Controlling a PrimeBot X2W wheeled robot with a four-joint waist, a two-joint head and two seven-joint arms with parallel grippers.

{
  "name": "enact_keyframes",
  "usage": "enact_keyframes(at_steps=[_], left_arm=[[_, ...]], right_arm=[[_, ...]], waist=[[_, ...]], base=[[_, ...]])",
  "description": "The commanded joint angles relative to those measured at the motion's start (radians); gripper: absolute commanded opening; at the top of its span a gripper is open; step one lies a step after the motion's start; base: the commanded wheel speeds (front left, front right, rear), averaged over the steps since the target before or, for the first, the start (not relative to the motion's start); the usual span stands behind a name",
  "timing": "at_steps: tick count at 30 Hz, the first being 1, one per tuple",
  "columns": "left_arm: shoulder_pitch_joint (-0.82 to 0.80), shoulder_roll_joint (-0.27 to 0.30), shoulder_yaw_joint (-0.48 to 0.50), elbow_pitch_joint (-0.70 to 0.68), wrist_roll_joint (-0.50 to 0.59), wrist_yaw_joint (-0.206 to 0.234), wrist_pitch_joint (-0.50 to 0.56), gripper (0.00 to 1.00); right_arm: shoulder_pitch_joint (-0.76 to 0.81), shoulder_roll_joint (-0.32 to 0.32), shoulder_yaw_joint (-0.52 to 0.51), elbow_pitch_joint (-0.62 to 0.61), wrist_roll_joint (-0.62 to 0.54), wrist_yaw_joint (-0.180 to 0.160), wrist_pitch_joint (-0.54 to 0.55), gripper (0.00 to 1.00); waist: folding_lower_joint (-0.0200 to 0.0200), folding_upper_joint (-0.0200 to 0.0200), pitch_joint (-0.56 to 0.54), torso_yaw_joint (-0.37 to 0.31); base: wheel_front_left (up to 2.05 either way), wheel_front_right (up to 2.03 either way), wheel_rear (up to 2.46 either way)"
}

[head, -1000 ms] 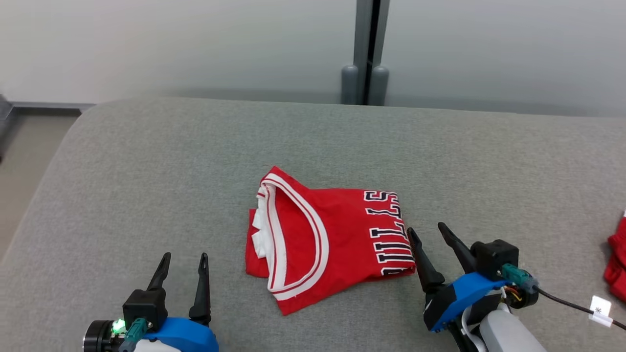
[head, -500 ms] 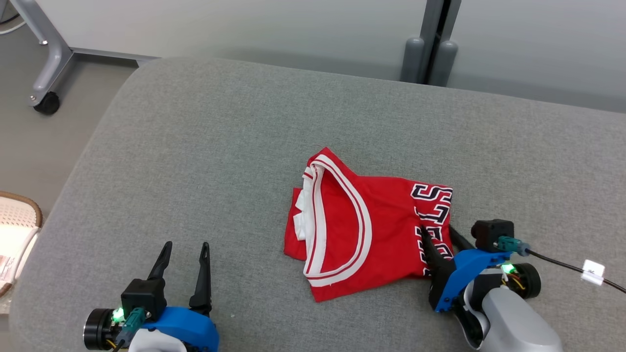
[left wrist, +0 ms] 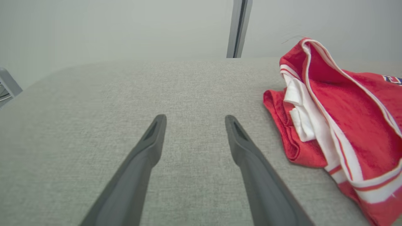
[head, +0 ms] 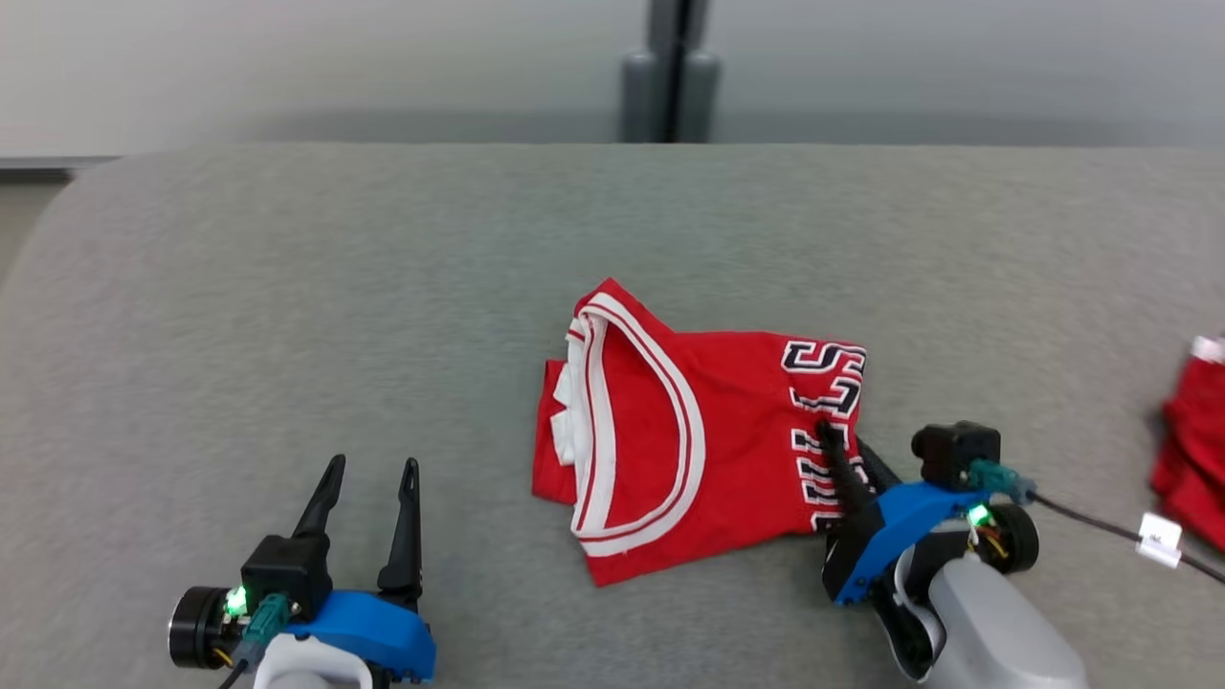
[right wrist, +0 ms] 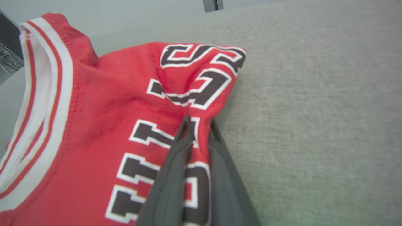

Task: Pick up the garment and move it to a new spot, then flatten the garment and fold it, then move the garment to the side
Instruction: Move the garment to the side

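A folded red jersey [head: 670,431] with white-striped trim and black lettering lies in the middle of a grey fabric-covered worktop [head: 287,287]. The right gripper [head: 839,438] has its two dark fingers [right wrist: 169,175] pinched on the jersey's lettered edge. The left gripper [head: 373,467] hovers over bare fabric to the jersey's left, fingers [left wrist: 141,160] spread and holding nothing; a second red cloth [head: 1191,450] lies at the far right.

The left gripper [head: 374,462], at 8 o'clock, is held spread; the right gripper [head: 835,435], at 4 o'clock, is clamped on the garment [head: 727,421].
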Motion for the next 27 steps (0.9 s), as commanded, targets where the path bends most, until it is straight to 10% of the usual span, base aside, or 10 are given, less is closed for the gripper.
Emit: enact_keyframes(at_steps=[1,16,27], left_arm=[[-0.006,0.000,0.000,-0.007,0.004,-0.003,-0.003,1.00],[0.000,0.007,-0.015,-0.030,0.016,-0.007,-0.003,1.00],[0.001,0.007,-0.013,-0.045,0.022,-0.005,-0.003,1.00]], right_arm=[[0.033,-0.009,0.003,-0.014,0.006,0.000,-0.004,0.00],[0.188,-0.007,0.062,-0.260,0.019,0.000,-0.005,0.00],[0.262,-0.007,0.092,-0.382,0.015,0.000,-0.005,0.00]], waist=[[-0.0001,-0.0002,-0.042,-0.071],[-0.0001,-0.0002,-0.039,-0.437],[-0.0001,-0.0002,-0.014,-0.574]], base=[[0.00,0.00,0.00],[0.00,0.00,0.00],[0.00,0.00,0.00]])
